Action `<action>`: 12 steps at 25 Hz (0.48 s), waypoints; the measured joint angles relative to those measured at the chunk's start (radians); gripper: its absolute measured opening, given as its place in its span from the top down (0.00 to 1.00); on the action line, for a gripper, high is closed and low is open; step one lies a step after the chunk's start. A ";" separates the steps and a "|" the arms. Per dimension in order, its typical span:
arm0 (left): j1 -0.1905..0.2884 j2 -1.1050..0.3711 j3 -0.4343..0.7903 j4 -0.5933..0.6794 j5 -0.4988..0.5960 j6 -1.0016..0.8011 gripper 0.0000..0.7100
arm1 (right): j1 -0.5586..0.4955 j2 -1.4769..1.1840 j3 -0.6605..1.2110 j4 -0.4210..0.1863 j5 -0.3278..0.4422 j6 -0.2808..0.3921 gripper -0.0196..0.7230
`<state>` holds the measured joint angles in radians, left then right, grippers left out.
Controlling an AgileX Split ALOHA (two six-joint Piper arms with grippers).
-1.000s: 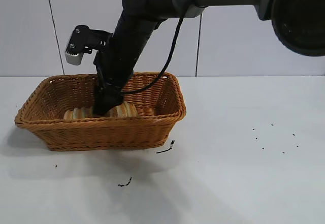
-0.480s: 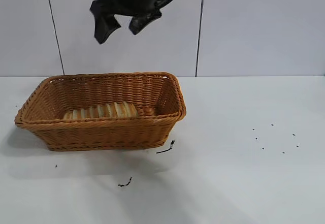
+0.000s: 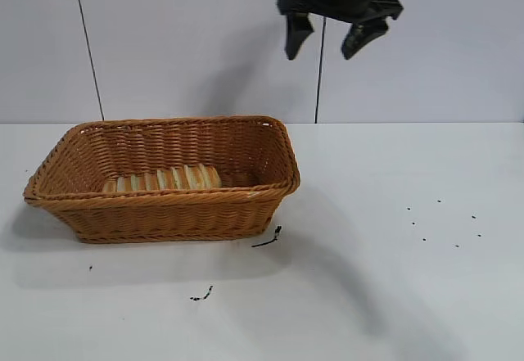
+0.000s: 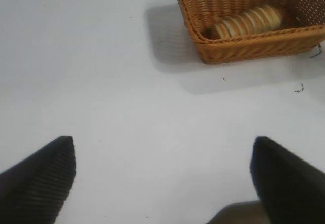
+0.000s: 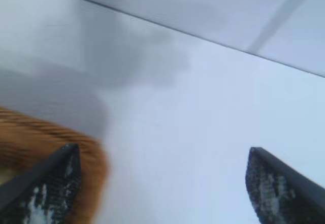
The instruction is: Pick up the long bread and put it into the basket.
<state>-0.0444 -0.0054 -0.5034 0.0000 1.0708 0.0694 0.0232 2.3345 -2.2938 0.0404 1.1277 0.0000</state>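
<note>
The long bread, striped pale tan and orange-brown, lies inside the wicker basket along its near wall; the left wrist view shows the bread in the basket too. High above the table, past the basket's right end, my right gripper hangs open with nothing between its fingers. In its own view the right gripper has a corner of the basket beside one finger. My left gripper is open over bare table, well away from the basket.
Small dark crumbs and scraps lie on the white table in front of the basket, with more specks at the right. A pale wall with dark vertical seams stands behind.
My right gripper was down in the basket at the bread; it has lifted out empty and swung up and to the right. The bread stays in the basket.
</note>
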 joint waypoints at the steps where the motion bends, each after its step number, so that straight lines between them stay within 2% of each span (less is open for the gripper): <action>1: 0.000 0.000 0.000 0.000 0.000 0.000 0.02 | -0.018 0.000 0.000 0.001 0.009 0.000 0.15; 6: 0.000 0.000 0.000 0.000 0.000 0.000 0.02 | -0.064 0.000 0.000 0.011 0.076 0.000 0.15; 12: 0.000 0.000 0.000 0.000 0.000 0.000 0.02 | -0.064 -0.054 0.078 0.025 0.083 0.000 0.15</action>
<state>-0.0444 -0.0054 -0.5034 0.0000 1.0708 0.0694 -0.0412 2.2806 -2.2154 0.0657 1.2108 0.0000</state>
